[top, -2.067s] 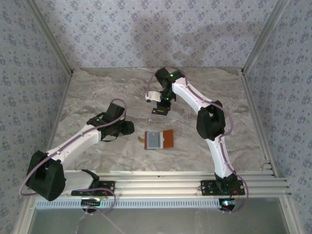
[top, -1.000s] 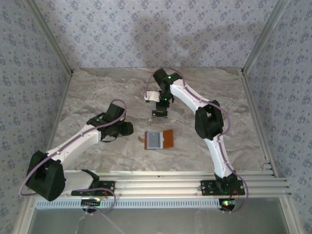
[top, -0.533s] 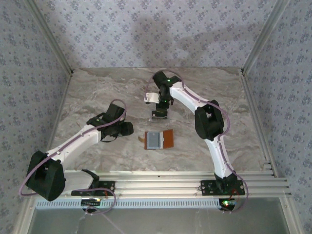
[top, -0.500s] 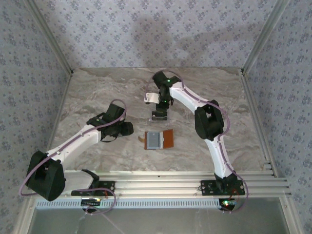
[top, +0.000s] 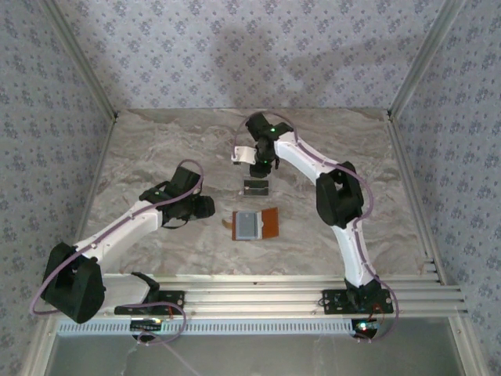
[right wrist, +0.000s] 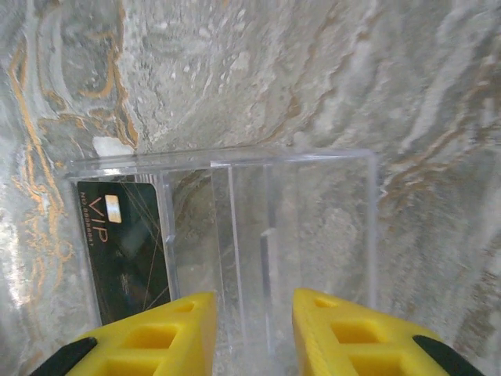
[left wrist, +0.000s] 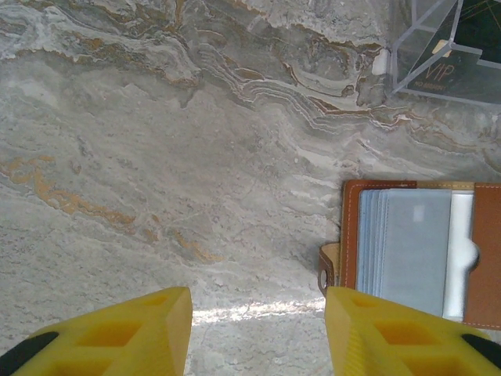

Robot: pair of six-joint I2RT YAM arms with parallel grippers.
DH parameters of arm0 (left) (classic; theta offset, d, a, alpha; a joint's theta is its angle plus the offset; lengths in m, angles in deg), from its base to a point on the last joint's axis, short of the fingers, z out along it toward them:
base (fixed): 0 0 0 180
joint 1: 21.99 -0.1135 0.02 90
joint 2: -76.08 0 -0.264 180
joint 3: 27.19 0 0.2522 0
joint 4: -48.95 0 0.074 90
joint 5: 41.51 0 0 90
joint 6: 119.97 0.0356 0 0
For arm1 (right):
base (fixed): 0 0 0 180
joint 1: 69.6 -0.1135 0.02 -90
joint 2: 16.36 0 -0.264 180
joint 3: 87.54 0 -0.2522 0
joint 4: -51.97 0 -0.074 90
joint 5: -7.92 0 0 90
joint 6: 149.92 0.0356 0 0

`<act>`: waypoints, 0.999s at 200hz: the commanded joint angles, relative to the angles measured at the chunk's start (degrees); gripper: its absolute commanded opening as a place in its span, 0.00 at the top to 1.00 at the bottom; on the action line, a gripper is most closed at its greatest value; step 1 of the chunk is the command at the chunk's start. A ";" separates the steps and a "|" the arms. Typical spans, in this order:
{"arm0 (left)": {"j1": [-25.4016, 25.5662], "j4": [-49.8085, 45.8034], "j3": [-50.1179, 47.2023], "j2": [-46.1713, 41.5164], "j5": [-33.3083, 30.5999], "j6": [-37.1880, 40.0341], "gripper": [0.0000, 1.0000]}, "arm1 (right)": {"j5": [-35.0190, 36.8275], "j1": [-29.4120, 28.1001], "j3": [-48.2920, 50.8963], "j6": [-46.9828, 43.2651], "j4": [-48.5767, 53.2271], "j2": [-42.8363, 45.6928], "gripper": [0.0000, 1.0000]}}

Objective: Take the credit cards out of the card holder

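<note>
The card holder (top: 270, 223) lies open and flat at mid-table, brown leather with pale grey plastic sleeves in its left half. In the left wrist view the card holder (left wrist: 487, 258) lies at the right, its sleeves (left wrist: 413, 249) overlapping. My left gripper (top: 211, 207) (left wrist: 258, 329) is open just left of it, with bare table between the fingers. A credit card, dark with VIP lettering (right wrist: 125, 251), lies in a clear box (right wrist: 313, 227) (top: 257, 186). My right gripper (top: 257, 172) (right wrist: 254, 329) is open over that box, holding nothing.
The clear box (left wrist: 438, 55) stands just beyond the card holder, with upright dividers inside. The marble table (top: 156, 149) is walled by patterned panels on three sides. An aluminium rail (top: 258, 294) runs along the near edge by the arm bases.
My right gripper has drawn back toward the far side, uncovering the clear box with the dark card in it. The left arm and card holder have not moved.
</note>
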 commanded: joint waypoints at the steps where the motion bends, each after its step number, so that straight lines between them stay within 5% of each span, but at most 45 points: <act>1: 0.72 0.38 2.29 -0.24 -0.37 0.10 0.51 | -0.31 -0.41 2.63 6.54 -2.44 6.66 0.66; 73: 1.58 6.97 3.25 4.35 1.49 -0.22 0.49 | -1.28 -0.89 19.74 48.46 -11.29 21.34 0.67; 116: 0.07 9.66 2.54 5.21 2.72 -3.63 0.48 | -11.76 -1.48 35.21 72.59 -19.80 28.85 0.69; 152: -2.84 9.98 2.05 5.81 5.94 -5.05 0.48 | -18.52 -4.22 43.29 83.45 -24.50 29.57 0.70; 200: -5.11 11.09 -0.92 1.87 6.29 -5.22 0.47 | -18.46 -9.07 44.50 87.20 -25.77 25.64 0.68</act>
